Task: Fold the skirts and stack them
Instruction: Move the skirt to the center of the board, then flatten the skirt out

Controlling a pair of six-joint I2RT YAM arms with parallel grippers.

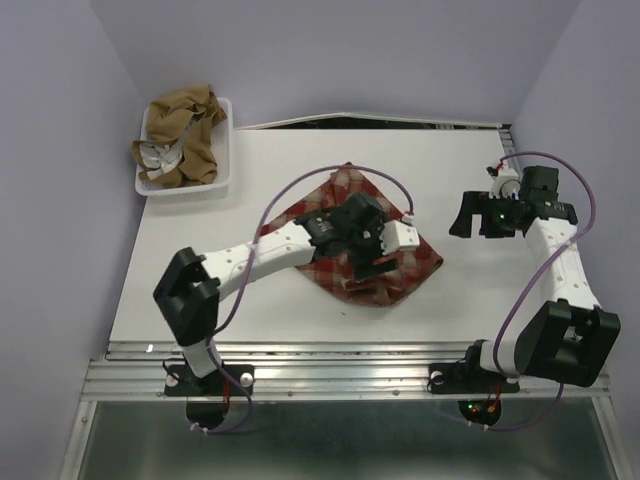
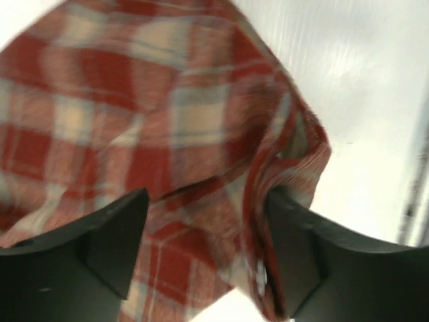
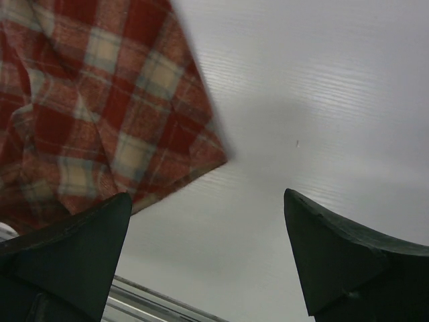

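Observation:
The red-and-cream plaid skirt (image 1: 408, 262) lies rumpled in a rough diamond at the table's middle. My left gripper (image 1: 366, 262) is moving fast, well above its near-right part. In the left wrist view the jaws stand open, with plaid cloth (image 2: 167, 114) beneath and between them (image 2: 204, 251) and a raised fold against the right finger (image 2: 301, 261). My right gripper (image 1: 472, 218) is open and empty to the right of the skirt. In the right wrist view it (image 3: 208, 248) is over bare table, with the plaid corner (image 3: 100, 100) at upper left. The tan-brown skirts (image 1: 182, 130) are heaped in the tray.
The white plastic tray (image 1: 226, 150) stands at the back left corner. A metal rail (image 1: 330, 352) runs along the near table edge, also showing in the right wrist view (image 3: 154, 302). Purple walls close in the left, back and right sides.

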